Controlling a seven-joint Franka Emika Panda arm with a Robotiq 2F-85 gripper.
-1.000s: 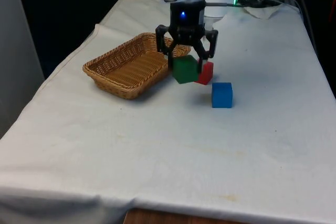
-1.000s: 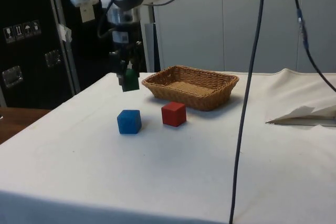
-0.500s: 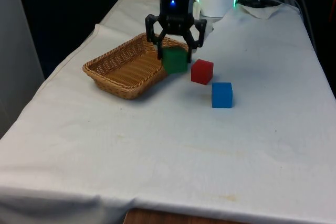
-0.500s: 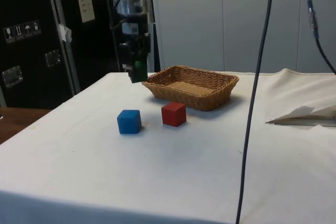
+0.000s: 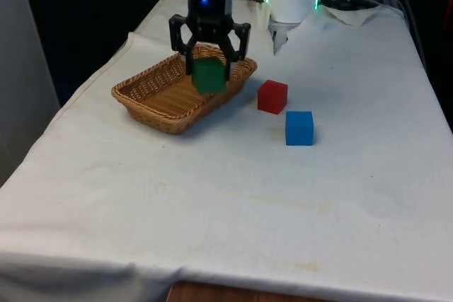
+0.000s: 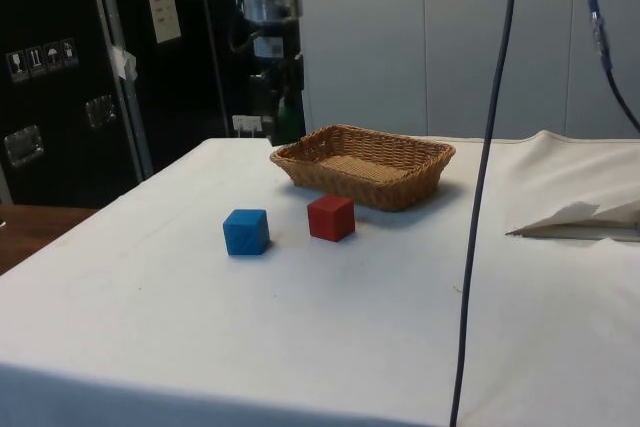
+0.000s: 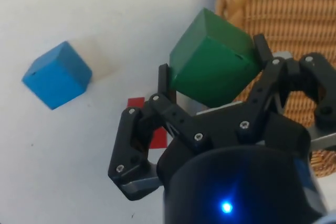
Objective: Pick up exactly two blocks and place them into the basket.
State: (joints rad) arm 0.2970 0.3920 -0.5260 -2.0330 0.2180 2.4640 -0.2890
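A green block (image 5: 209, 76) hangs in the air with my gripper (image 5: 208, 67) shut on it, above the wicker basket (image 5: 152, 93) near its right rim in the front view. From the side, the gripper (image 6: 283, 119) and green block (image 6: 288, 113) sit above the basket's (image 6: 400, 182) far left end. Up close, the green block (image 7: 214, 67) is clamped between the fingers (image 7: 262, 51), beside the basket's weave (image 7: 283, 19). A red block (image 5: 272, 97) and a blue block (image 5: 299, 128) rest on the cloth to the front view's right of the basket. Both also show from the wrist: blue block (image 7: 56, 75), red block (image 7: 149, 129).
A crumpled white cloth or paper (image 6: 575, 219) lies on the table at the side view's right. A thick cable (image 6: 485, 177) hangs in front of the side camera. The table's left edge (image 5: 78, 93) runs close to the basket in the front view.
My gripper has carried the green block up and toward the front view's left, from beside the red block to over the basket's rim. The red and blue blocks have stayed put.
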